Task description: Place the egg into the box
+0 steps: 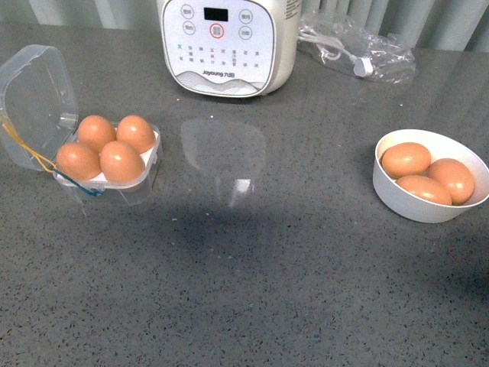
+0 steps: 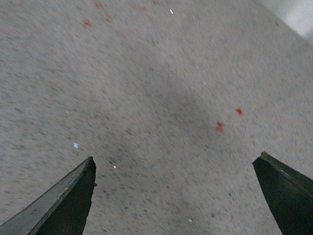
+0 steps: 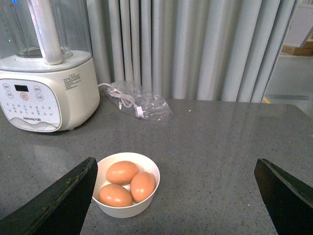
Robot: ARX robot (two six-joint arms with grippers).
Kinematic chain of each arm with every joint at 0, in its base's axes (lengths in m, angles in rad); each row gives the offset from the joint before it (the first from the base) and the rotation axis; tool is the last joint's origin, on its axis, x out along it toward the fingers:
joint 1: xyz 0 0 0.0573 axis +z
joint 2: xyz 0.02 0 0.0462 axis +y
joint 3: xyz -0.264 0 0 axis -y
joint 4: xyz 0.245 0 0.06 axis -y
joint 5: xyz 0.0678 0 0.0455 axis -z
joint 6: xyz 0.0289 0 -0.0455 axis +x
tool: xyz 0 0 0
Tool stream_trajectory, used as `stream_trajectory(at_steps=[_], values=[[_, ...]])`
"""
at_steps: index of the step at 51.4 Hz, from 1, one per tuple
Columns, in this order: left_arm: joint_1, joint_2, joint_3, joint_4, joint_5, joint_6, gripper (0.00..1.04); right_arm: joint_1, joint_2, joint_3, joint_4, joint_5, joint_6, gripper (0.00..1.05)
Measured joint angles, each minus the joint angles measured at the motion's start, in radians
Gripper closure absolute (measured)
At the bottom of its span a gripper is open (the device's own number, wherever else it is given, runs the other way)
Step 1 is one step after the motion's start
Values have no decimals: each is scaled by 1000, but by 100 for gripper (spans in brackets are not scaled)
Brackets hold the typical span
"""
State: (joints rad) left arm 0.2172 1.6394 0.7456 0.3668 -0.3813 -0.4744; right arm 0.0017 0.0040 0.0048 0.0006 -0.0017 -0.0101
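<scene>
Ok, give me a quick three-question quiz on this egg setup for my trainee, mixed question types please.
1. How many eggs sit in the box?
2. True or false: the box's lid is shut.
3. Where do the three other eggs lie? A in the white bowl; B loose on the counter; C in a gripper.

Key: 1. four; 2. false, it stands open; 3. A.
</scene>
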Motion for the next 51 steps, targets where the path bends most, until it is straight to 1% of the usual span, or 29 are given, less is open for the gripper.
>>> stream_trajectory(at_steps=[3, 6, 9, 11, 13, 16, 18, 22, 25, 26, 27, 28, 29, 32, 33, 34, 35, 36, 38, 41, 42, 47, 51], values=[[-23, 24, 21, -40, 31, 0, 7, 0, 0, 0, 0, 0, 0, 7], [-68, 49, 28, -60, 64, -2, 7, 0, 0, 0, 0, 0, 0, 7], [-114, 51, 29, -103, 129, -23, 7, 0, 0, 0, 0, 0, 0, 7], [-152, 42, 29, -140, 201, -37, 7, 0, 0, 0, 0, 0, 0, 7], [-181, 29, 27, -174, 250, -50, 7, 0, 0, 0, 0, 0, 0, 7], [-211, 5, 16, -190, 305, -74, 7, 0, 0, 0, 0, 0, 0, 7], [-213, -18, 1, -179, 342, -108, 7, 0, 0, 0, 0, 0, 0, 7], [-185, -66, -17, -162, 318, -161, 7, 0, 0, 0, 0, 0, 0, 7], [-132, -107, -27, -157, 233, -157, 7, 0, 0, 0, 0, 1, 0, 7], [-99, -130, -39, -145, 187, -157, 7, 0, 0, 0, 0, 0, 0, 7], [-79, -142, -46, -138, 163, -157, 7, 0, 0, 0, 0, 0, 0, 7], [-64, -152, -51, -135, 150, -157, 7, 0, 0, 0, 0, 0, 0, 7], [-56, -152, -56, -123, 158, -152, 7, 0, 0, 0, 0, 0, 0, 7], [-13, -143, -131, 99, 305, -41, 15, 0, 0, 0, 0, 0, 0, 7], [-3, -140, -166, 201, 362, 11, 19, 0, 0, 0, 0, 0, 0, 7], [1, -138, -183, 251, 390, 38, 21, 0, 0, 0, 0, 0, 0, 7], [6, -136, -219, 341, 427, 79, 24, 0, 0, 0, 0, 2, 0, 7], [3, -138, -269, 459, 489, 159, 30, 0, 0, 0, 0, 1, 0, 7], [-22, -158, -341, 602, 542, 281, 39, -1, 0, 0, 0, -4, 0, 7], [-52, -203, -394, 682, 548, 357, 49, -1, 0, 0, 0, -3, 0, 7], [-55, -212, -400, 687, 547, 372, 51, -1, 0, 0, 0, -3, 0, 7], [-78, -294, -454, 694, 528, 425, 67, -1, 0, 0, 0, 3, 0, 7], [-90, -335, -492, 688, 512, 443, 78, -1, 0, 0, 0, 3, 0, 7]])
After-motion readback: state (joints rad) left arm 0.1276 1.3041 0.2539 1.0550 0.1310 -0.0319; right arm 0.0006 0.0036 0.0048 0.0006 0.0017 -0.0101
